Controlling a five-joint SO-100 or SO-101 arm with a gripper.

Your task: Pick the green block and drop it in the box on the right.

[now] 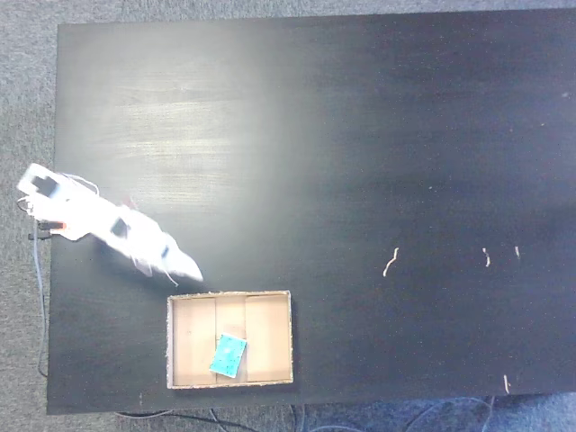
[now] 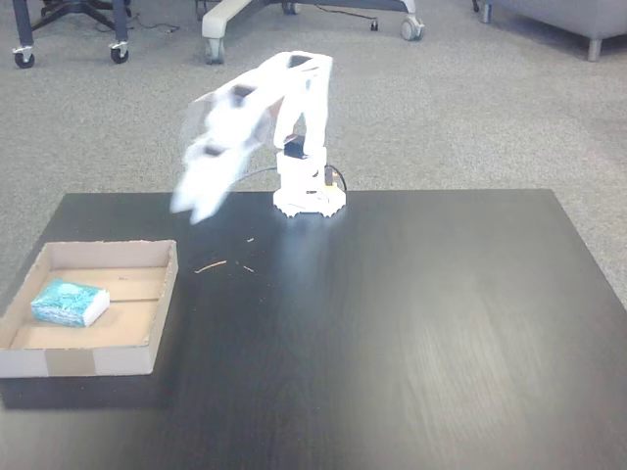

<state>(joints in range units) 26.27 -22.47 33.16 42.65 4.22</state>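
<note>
The green block (image 1: 229, 355) (image 2: 69, 302) lies flat on the floor of the tan cardboard box (image 1: 180, 310) (image 2: 162, 284), with nothing touching it. In a fixed view the box sits at the table's lower edge; in the other it is at the left. My white gripper (image 1: 187, 269) (image 2: 191, 204) hangs in the air just outside the box, above the table near the box's corner. It is smeared by motion blur, so its jaws cannot be read. Nothing shows between them.
The white arm's base (image 1: 43, 193) (image 2: 309, 196) stands at the table's edge. The black table (image 1: 360, 135) carries a few small pale scraps (image 1: 390, 262) (image 2: 211, 265). Grey carpet and chair wheels (image 2: 118, 51) lie beyond the table.
</note>
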